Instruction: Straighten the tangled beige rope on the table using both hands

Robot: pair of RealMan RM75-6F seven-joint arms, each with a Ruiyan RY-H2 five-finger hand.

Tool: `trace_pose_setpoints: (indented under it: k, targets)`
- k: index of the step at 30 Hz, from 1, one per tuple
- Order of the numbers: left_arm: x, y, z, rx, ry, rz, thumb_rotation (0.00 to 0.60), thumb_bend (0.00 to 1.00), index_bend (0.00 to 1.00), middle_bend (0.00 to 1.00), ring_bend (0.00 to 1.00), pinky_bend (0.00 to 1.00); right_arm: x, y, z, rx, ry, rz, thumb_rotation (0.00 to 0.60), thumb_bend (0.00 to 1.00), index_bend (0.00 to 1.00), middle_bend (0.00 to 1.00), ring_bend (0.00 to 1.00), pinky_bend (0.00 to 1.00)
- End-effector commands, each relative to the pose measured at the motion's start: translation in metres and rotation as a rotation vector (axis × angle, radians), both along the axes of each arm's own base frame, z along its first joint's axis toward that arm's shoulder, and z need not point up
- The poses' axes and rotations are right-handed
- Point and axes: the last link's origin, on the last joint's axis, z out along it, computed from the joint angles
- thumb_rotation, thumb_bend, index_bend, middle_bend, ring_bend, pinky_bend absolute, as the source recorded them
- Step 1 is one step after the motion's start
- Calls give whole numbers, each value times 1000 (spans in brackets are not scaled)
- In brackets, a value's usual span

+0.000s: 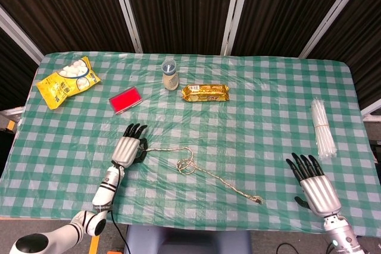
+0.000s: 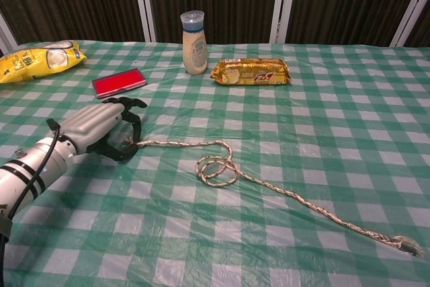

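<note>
The beige rope [image 1: 209, 174] lies across the front middle of the green checked table [image 1: 250, 135]. It runs from my left hand through a small knotted loop [image 1: 186, 165] to a frayed end [image 1: 258, 199] at the front right. My left hand [image 1: 127, 149] rests on the table and pinches the rope's left end between curled fingers. In the chest view the rope [image 2: 289, 193] leaves the left hand [image 2: 99, 128] and curls into the loop [image 2: 216, 170]. My right hand [image 1: 313, 184] hovers at the table's front right with its fingers spread, holding nothing, well right of the frayed end.
Along the back stand a yellow snack bag [image 1: 65, 81], a red case [image 1: 125, 100], a small bottle [image 1: 170, 74] and a gold biscuit pack [image 1: 205, 92]. A bundle of clear sticks [image 1: 322, 129] lies near the right edge.
</note>
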Motion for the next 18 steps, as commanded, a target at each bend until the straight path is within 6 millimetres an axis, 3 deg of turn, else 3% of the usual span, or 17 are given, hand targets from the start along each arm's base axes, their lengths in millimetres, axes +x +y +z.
trace_pose_setpoints:
  k: [1, 6, 13, 18]
  targets:
    - [0, -1, 2, 4, -1, -10, 600, 461, 634, 97, 0, 4, 2, -1, -3, 11, -3, 6, 600, 192, 0, 0, 0, 0]
    - [0, -7, 13, 23, -26, -40, 600, 461, 639, 98, 0, 5, 16, -8, -11, 50, -36, 78, 600, 193, 15, 0, 0, 0]
    - [-4, -23, 33, 31, -39, -75, 600, 460, 639, 103, 0, 4, 42, -24, -50, 153, -38, 116, 600, 205, 329, 0, 0, 0]
    - [-5, -29, 42, 35, -40, -75, 600, 460, 639, 104, 0, 5, 55, -21, -71, 185, -36, 137, 600, 240, 470, 0, 0, 0]
